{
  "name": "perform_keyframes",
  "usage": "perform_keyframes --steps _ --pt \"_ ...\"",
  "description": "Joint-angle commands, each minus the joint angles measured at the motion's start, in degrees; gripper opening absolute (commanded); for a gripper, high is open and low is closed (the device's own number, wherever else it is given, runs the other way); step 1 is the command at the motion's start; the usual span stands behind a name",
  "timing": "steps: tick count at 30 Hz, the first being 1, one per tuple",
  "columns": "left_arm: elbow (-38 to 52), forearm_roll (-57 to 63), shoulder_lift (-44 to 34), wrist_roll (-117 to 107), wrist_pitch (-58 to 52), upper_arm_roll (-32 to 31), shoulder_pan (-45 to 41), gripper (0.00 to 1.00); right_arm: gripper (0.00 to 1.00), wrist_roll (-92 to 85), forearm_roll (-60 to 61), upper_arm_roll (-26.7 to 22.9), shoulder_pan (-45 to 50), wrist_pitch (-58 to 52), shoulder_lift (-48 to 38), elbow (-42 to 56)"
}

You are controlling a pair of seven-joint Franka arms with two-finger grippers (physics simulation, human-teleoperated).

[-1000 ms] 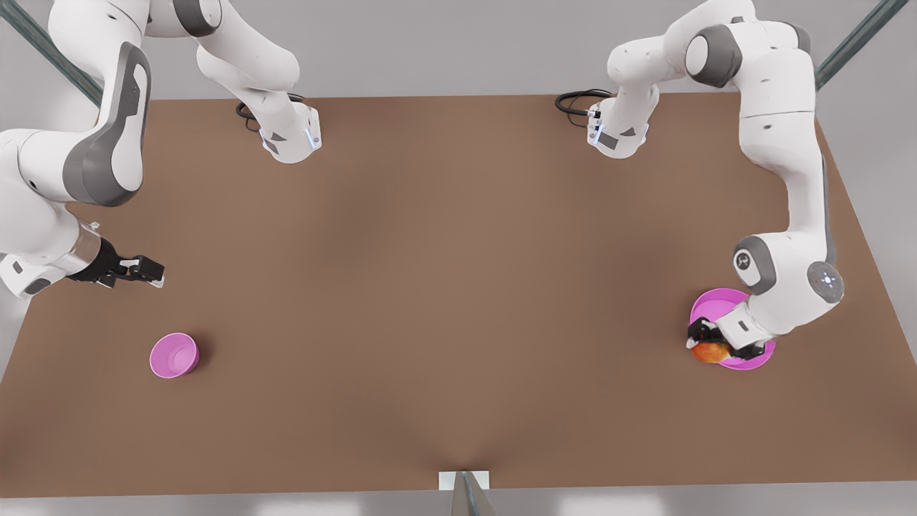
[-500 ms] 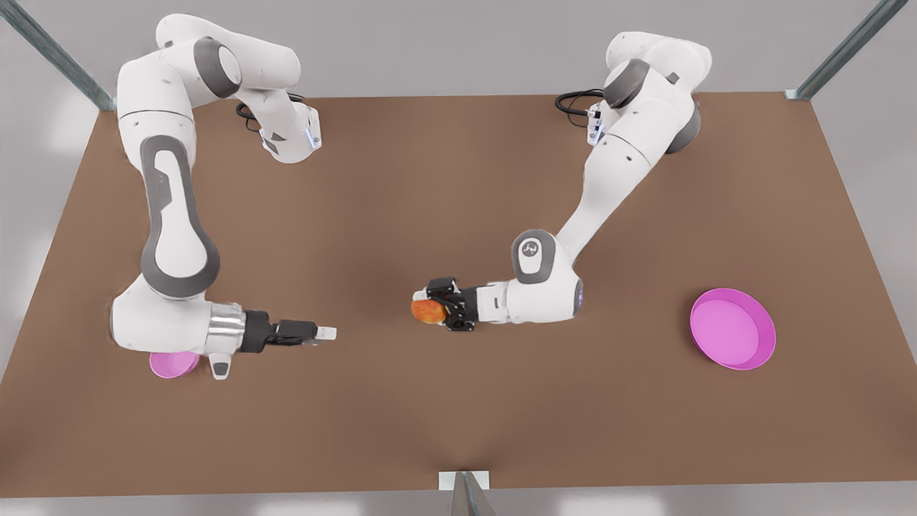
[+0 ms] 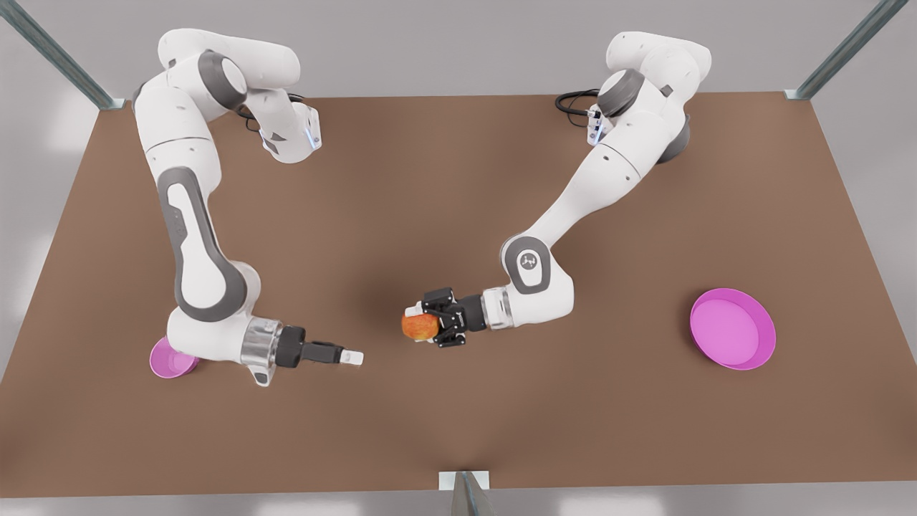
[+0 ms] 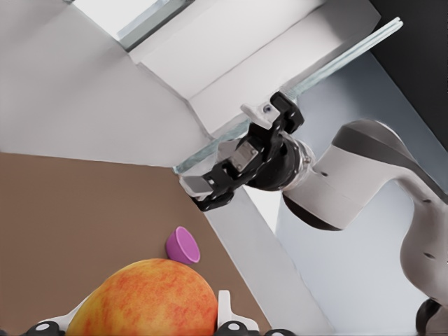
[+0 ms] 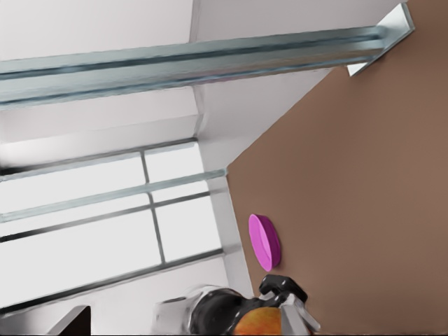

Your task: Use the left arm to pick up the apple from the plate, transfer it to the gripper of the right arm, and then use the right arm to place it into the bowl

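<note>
Left gripper (image 3: 419, 326) reaches sideways, clamping the apple (image 3: 420, 327); right gripper (image 3: 352, 356), fingers wide open, faces it, its arm partly hiding the bowl (image 3: 166, 360).

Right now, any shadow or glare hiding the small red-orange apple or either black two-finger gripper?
Front view: even light, just a soft shadow on the brown table around the apple in the left gripper. Left wrist view: apple cut by the frame edge; open right gripper clear against white walls. Right wrist view: bright windows, no glare on the apple.
</note>
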Motion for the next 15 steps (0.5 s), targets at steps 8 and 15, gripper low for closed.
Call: perform_keyframes --steps 8,15 --pt "0.38 -0.97 -0.11 23.77 0.51 -0.47 -1.20 0.70 1.00 -20.66 0.78 2.06 -4.26 -8.62 -2.00 -9.13" --pt "0.55 -1.23 -0.02 27.20 0.51 -0.47 -1.64 0.70 1.00 -25.76 0.87 2.06 -3.74 -8.36 -0.59 -10.01"
